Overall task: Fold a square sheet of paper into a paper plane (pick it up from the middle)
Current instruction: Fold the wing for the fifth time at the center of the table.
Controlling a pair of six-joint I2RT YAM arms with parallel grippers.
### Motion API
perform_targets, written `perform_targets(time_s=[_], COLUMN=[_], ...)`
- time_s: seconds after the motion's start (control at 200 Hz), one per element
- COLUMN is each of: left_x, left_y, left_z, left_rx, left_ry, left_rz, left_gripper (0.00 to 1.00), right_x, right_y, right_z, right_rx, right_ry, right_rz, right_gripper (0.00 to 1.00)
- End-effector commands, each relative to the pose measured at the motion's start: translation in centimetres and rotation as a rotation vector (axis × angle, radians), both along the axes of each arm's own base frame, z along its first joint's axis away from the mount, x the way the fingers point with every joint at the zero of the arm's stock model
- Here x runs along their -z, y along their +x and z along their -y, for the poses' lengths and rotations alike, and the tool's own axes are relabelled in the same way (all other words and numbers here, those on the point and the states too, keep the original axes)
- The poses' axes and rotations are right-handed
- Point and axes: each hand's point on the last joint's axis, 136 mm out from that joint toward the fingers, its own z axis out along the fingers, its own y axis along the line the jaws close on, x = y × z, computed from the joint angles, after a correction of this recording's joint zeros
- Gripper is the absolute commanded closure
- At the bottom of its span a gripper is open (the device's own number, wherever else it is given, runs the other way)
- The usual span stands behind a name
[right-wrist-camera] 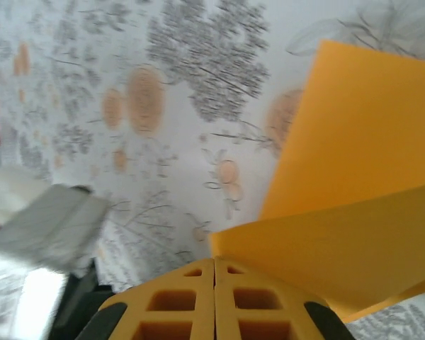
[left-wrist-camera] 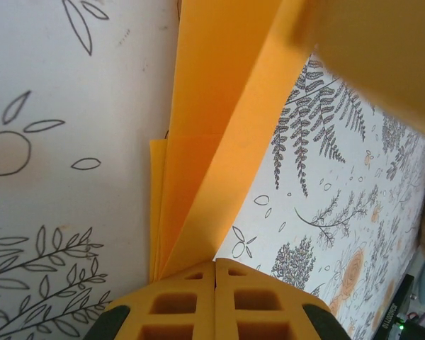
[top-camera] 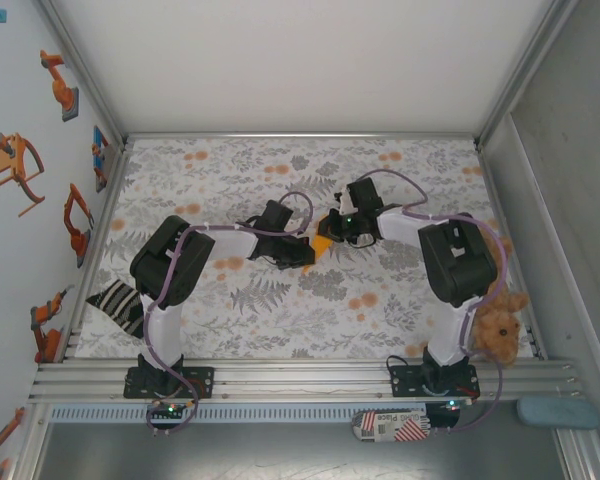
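Note:
The square sheet of paper (top-camera: 322,243), orange-yellow, hangs folded between both grippers over the middle of the table. In the left wrist view the paper (left-wrist-camera: 205,142) runs in several layers with a long crease into my left gripper (left-wrist-camera: 214,263), whose jaws are shut on its end. In the right wrist view a paper (right-wrist-camera: 354,163) flap curls over the right finger, and its corner meets the seam of my right gripper (right-wrist-camera: 214,261), which is shut on it. From above, the left gripper (top-camera: 305,250) and the right gripper (top-camera: 335,228) nearly touch. Whether the paper has the paper plane's shape, I cannot tell.
A floral cloth (top-camera: 280,300) covers the table. A brown plush teddy (top-camera: 498,322) sits by the right arm's base. A black-and-white striped cloth (top-camera: 118,305) lies at the left edge. A metal rail (top-camera: 300,378) lines the near edge, and walls close in the sides and back.

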Motion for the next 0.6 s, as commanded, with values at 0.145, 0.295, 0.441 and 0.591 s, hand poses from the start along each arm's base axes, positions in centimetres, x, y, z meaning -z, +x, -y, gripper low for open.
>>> perform_targets(time_s=[0.145,0.295,0.441,0.591], left_x=[2.9,2.7,2.5,2.0], left_y=[-1.4,-1.4,-1.3,-1.2], left_z=[-1.6,-1.6,-1.5,-1.3], left_rx=[-0.024,-0.026,-0.028,-0.024], left_ry=[0.069,0.066,0.059,0.047], left_rz=[-0.086,-0.084,-0.082,-0.076], left_gripper=[1.0,1.0,1.0,1.0], right_x=[-0.1,1.4,2.6,3.9], right_y=[-1.8,-2.4,-2.5,-2.3], right_z=[0.5,0.3,0.1,0.4], right_rx=[0.003,-0.007,-0.013,-0.004], right_ry=[0.011,-0.011,-0.032,-0.06], right_rz=[-0.021,-0.059,-0.085,-0.103], right_gripper=[0.99,1.0,1.0,1.0])
